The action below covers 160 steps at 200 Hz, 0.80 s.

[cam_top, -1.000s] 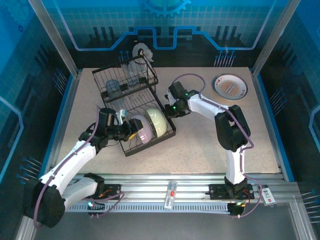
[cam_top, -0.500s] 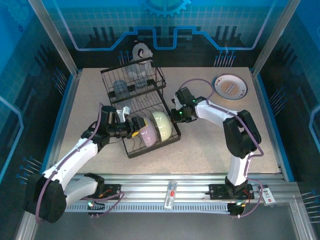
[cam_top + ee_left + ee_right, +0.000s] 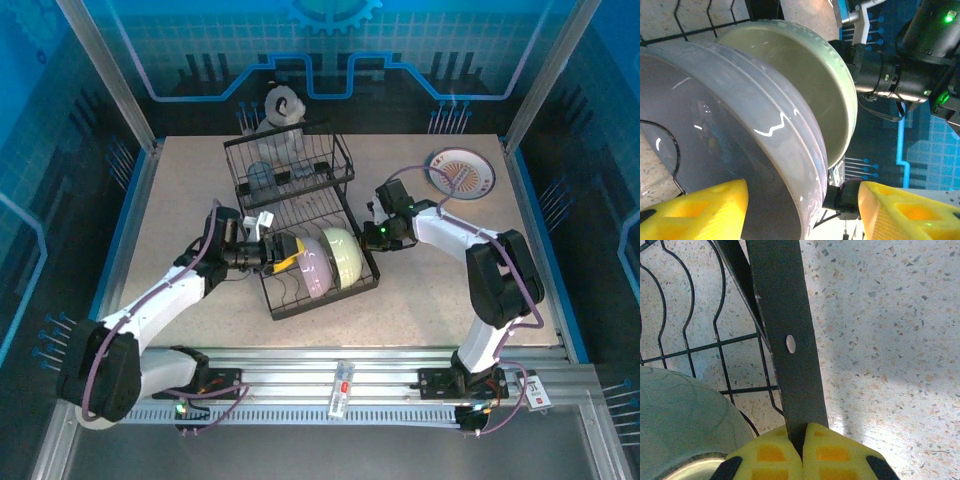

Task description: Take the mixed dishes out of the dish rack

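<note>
Unloading is barely begun. An orange-rimmed plate [image 3: 461,172] lies on the tabletop [image 3: 420,290], well beyond the right end effector [image 3: 802,440], which pinches the dish rack [image 3: 785,330] edge bar. The left end effector [image 3: 802,202], spread, straddles the lavender bowl [image 3: 730,135] rim. The green bowl [image 3: 790,85] just past it and the tumbler [image 3: 262,178] await unloading.

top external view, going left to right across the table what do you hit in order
left end effector → lavender bowl → green bowl → right end effector, clamped on the rack edge → plate
</note>
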{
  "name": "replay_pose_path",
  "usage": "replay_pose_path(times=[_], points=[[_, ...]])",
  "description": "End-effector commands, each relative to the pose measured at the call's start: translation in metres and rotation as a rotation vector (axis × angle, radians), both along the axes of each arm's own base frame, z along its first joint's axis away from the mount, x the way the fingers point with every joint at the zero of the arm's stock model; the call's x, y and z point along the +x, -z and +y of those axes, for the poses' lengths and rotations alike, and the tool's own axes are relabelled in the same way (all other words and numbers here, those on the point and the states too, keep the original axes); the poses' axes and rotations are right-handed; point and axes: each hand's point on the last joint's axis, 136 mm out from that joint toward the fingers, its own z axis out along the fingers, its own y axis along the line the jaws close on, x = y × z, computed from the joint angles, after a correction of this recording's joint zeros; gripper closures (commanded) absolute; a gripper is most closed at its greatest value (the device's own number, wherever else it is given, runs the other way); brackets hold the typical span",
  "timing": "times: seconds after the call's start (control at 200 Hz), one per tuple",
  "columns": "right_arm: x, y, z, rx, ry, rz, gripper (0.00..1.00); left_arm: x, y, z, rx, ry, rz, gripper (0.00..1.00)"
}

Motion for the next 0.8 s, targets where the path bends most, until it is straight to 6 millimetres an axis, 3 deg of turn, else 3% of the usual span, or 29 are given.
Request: replay_pose_path(times=[0.0,0.205,0.796], points=[[-0.011,0.015,-0.023,-0.032,0.122,0.113,1.0,-0.002,-0.01,-0.01,-0.059,0.069,-0.043,0.41],[-0.006,0.017,-0.02,-0.012,0.135,0.125,1.0,-0.002,-0.004,-0.02,-0.089,0.093,-0.01,0.49],[0.0,0.017,-0.018,0.001,0.128,0.136,1.0,-0.012,0.014,-0.021,-0.133,0.04,0.066,0.67]])
